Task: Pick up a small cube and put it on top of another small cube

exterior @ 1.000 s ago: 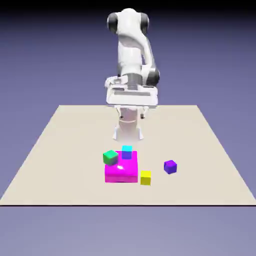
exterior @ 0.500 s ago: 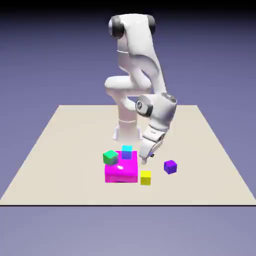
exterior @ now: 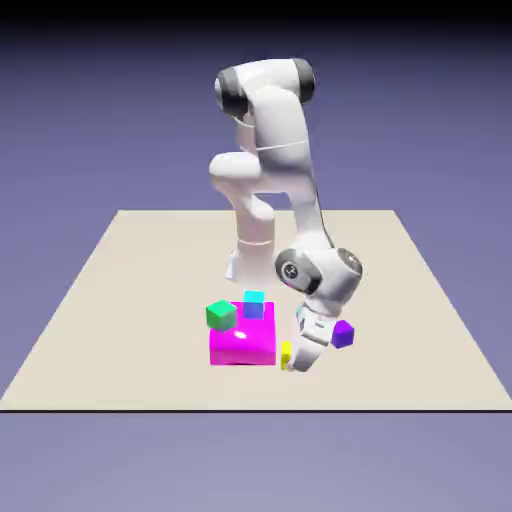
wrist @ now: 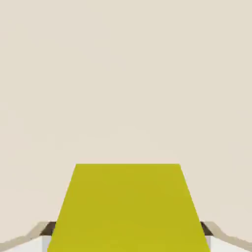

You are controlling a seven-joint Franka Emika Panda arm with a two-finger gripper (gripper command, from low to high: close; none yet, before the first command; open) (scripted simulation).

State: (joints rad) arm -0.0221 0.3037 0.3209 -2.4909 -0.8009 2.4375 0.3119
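Gripping of the yellow cube point(wrist: 128, 209) is shown: the tool point(wrist: 129, 237) is closed on its two sides, at the table point(exterior: 150, 330), just right of the magenta block point(exterior: 243, 345). If lifting is begun with a weak or off-centre grip, the cube could slip or twist; the lower contact is hidden, so its depth is probably, not certainly, adequate. The arm point(exterior: 285, 130) is bent low and forward, with the hand point(exterior: 318, 325) angled down near the purple cube point(exterior: 343, 334).

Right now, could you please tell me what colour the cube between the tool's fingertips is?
Yellow, clearest in the hand view.
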